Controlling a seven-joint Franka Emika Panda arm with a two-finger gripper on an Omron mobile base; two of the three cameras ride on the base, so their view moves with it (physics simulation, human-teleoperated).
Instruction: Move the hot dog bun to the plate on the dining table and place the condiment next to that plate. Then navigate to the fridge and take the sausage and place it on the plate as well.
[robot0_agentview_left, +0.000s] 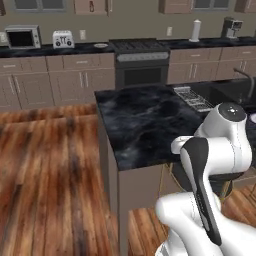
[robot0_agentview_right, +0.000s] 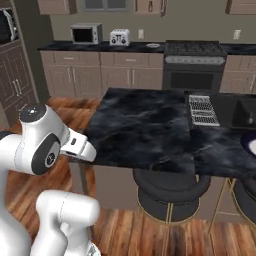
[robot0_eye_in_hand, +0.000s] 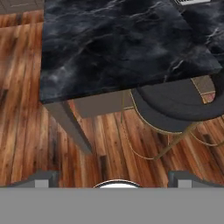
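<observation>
Parking the gripper above the floor just off the near corner of the counter, fingers spread about as wide as they go and gripping nothing.

Not managing to tell where the bun is sitting from here, honestly. Guessing that the pale curved sliver at 3 o'clock in the right base view, on the counter, is the plate, but it's cut off by the edge, so not swearing to it.

Expecting the bun to be light, soft and squishy, so probably wanting a gentle squeeze across the middle of its long sides, not a pinch at one end, and not crushing it flat. Not expecting it to slip much.

Looking at polished black marble for the surface: hard, flat, likely slick, so anything set down carelessly could be sliding. Seeing a dark round stool tucked under the overhang at 3 o'clock in the hand view, over a wood plank floor. Spotting a dish rack at 2 o'clock on the counter in the right base view, with the stove at 1 along the back wall and the microwave and toaster at 10 to 11.
</observation>
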